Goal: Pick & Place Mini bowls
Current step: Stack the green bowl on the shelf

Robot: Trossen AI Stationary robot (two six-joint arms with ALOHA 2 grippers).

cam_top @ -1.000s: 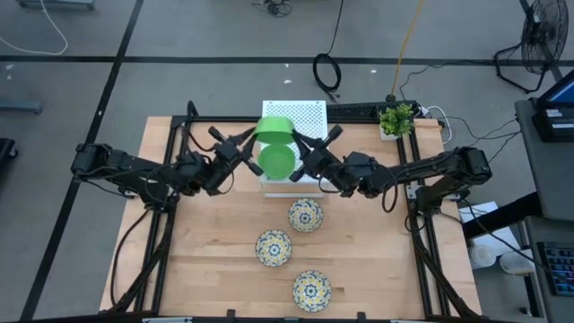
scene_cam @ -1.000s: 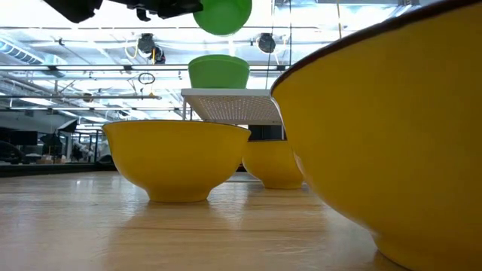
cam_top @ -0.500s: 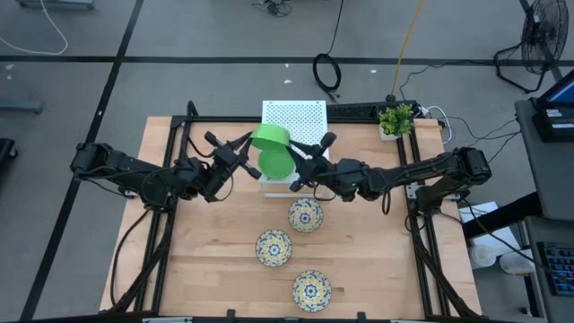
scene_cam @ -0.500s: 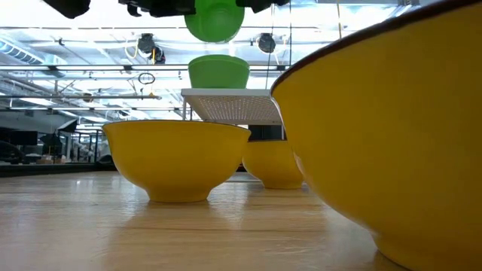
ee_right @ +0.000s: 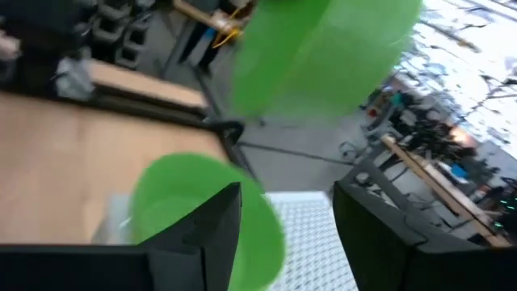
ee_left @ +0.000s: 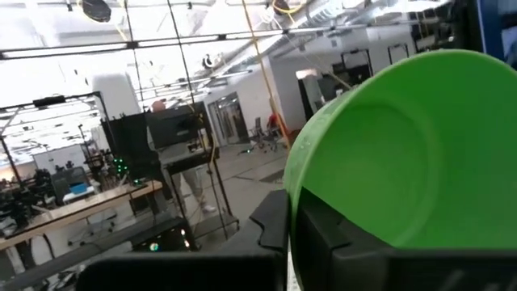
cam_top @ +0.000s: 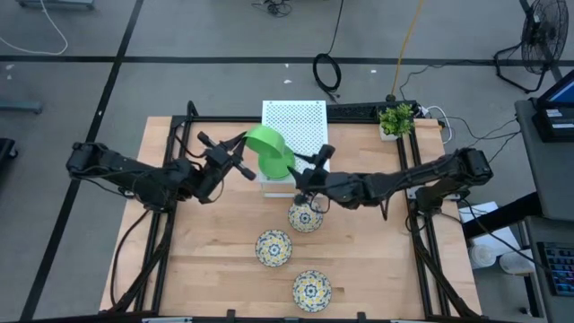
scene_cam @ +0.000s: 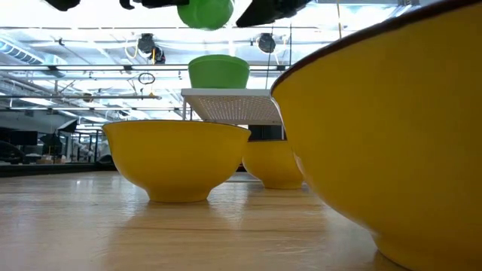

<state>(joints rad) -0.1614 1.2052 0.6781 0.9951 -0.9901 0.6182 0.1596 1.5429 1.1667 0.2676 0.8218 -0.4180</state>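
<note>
Jaws, left gripper point(cam_top: 240, 158): closed on the rim of a green bowl point(cam_top: 268, 149), which hangs tilted in the air over the near edge of the white perforated box point(cam_top: 300, 123). The left wrist view shows the bowl's hollow facing the camera, with the rim pinched between the dark fingers, a hold that suits carrying a thin-walled bowl by its edge.

Jaws, right gripper point(cam_top: 309, 175): part open, nothing between them, just beside the lifted bowl and above the nearest patterned bowl point(cam_top: 305, 215). Judged as a hand-over: the bowl sits between the two arms so one can take it while the other lets go.

Green bowls, others: one rests on top of the box point(scene_cam: 218, 71), seen from the low view. The right wrist view shows green shapes over the box lid, but they are too blurred to count, so a third green bowl cannot be confirmed.

Patterned bowls, three: upright on the wooden table point(cam_top: 206, 260), strung from the box toward the front edge, well apart from each other; middle bowl point(cam_top: 273, 248), front bowl point(cam_top: 311, 289).

Potted plant point(cam_top: 395, 120): at the far right corner, away from the work.
</note>
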